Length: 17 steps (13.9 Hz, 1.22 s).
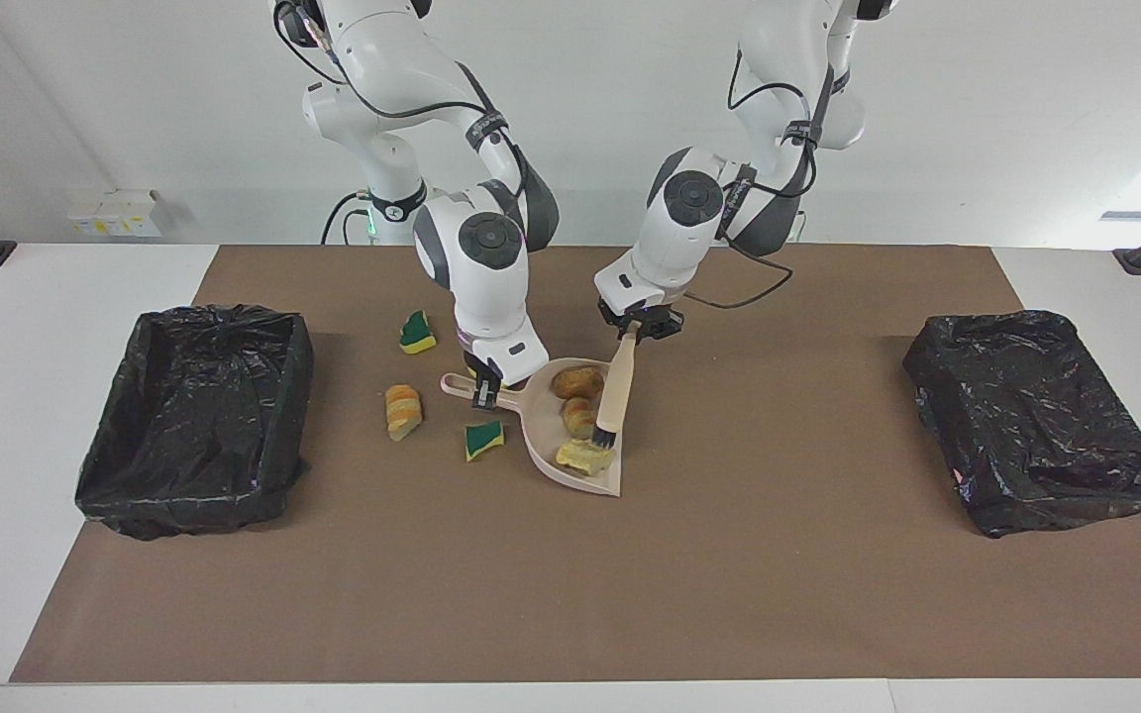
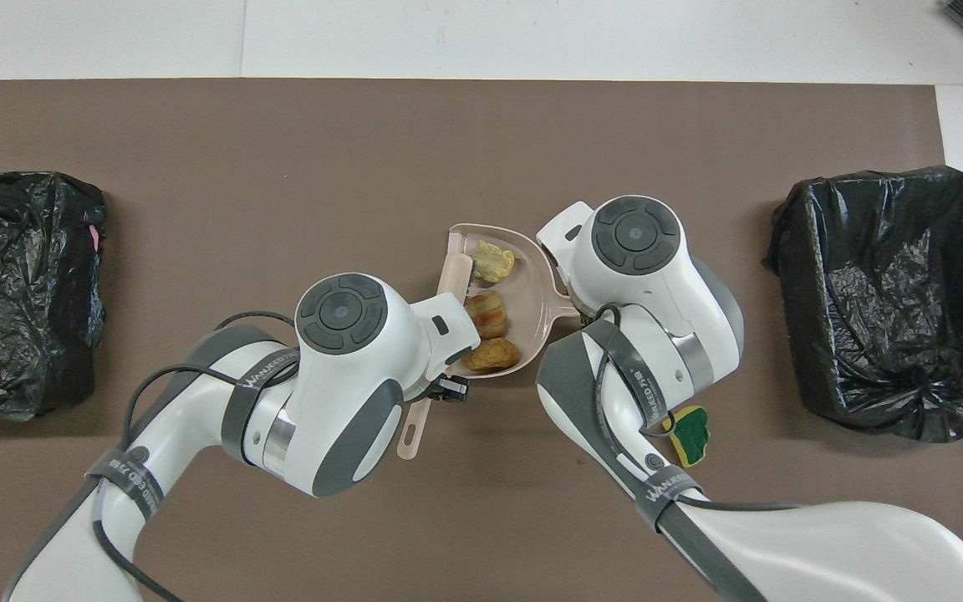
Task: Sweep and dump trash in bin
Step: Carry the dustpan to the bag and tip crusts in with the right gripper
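Note:
A beige dustpan (image 1: pixel 541 438) (image 2: pixel 529 286) lies mid-table, and my right gripper (image 1: pixel 483 396) is shut on its handle. Three pieces of trash (image 1: pixel 580 417) (image 2: pixel 487 312) sit inside the pan. My left gripper (image 1: pixel 636 333) (image 2: pixel 448 390) is shut on the handle of the beige brush (image 1: pixel 616 391) (image 2: pixel 453 274), whose bristles rest at the pan's open mouth against the trash. Outside the pan, toward the right arm's end, lie a green-and-yellow sponge piece (image 1: pixel 418 333) (image 2: pixel 690 435), an orange bread lump (image 1: pixel 402 410) and another green sponge piece (image 1: pixel 483 439). In the overhead view the right arm hides its gripper.
A black-lined bin (image 1: pixel 194 416) (image 2: pixel 891 301) stands at the right arm's end of the brown mat. A second black-lined bin (image 1: pixel 1036 416) (image 2: pixel 17 293) stands at the left arm's end.

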### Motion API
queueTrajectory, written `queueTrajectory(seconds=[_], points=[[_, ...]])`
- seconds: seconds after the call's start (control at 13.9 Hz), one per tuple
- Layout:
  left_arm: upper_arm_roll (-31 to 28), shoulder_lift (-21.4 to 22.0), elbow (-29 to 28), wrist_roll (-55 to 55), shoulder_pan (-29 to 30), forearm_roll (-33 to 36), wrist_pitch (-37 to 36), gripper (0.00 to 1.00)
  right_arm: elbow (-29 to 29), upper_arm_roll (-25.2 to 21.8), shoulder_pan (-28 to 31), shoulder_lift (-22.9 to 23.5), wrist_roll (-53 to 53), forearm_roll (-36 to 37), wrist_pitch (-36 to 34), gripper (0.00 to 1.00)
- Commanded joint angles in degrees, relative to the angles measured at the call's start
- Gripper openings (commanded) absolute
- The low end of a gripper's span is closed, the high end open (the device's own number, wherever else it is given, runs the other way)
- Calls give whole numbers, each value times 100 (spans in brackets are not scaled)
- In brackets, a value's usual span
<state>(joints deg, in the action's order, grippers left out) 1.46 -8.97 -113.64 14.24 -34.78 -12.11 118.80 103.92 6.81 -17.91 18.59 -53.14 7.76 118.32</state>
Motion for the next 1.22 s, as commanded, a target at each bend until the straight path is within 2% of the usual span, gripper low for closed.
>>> queueTrajectory(seconds=[0.0,0.14,0.43,0.58,0.72,0.86,1.01,1.08,1.15], points=[[-32,44,61,1068,277,77,-155,0,173,40,60,-14,-12,50,235,0],[-50,201,113,1239,462,95,-286,0,181,40,86,-14,-161,32,280,0],[-120,851,386,1169,797,508,-1365,0,111,49,147,-180,-477,-55,280,0],[-102,1098,282,1160,806,508,-2093,0,85,49,322,-364,-854,-256,184,0],[-94,1335,36,1256,719,508,-2491,0,58,49,507,-584,-1171,-407,78,0],[-41,1799,-664,1388,457,490,-2292,0,-143,49,779,-707,-1409,-407,-351,0],[-32,2222,-1351,1931,61,429,-1565,0,-336,40,1130,-813,-1742,-416,-677,0],[-32,2172,-1467,2273,-176,394,-1222,0,-494,49,1358,-813,-1927,-416,-887,0],[-41,1927,-1503,2659,-544,359,-975,0,-678,40,1595,-813,-2155,-416,-1107,0]])
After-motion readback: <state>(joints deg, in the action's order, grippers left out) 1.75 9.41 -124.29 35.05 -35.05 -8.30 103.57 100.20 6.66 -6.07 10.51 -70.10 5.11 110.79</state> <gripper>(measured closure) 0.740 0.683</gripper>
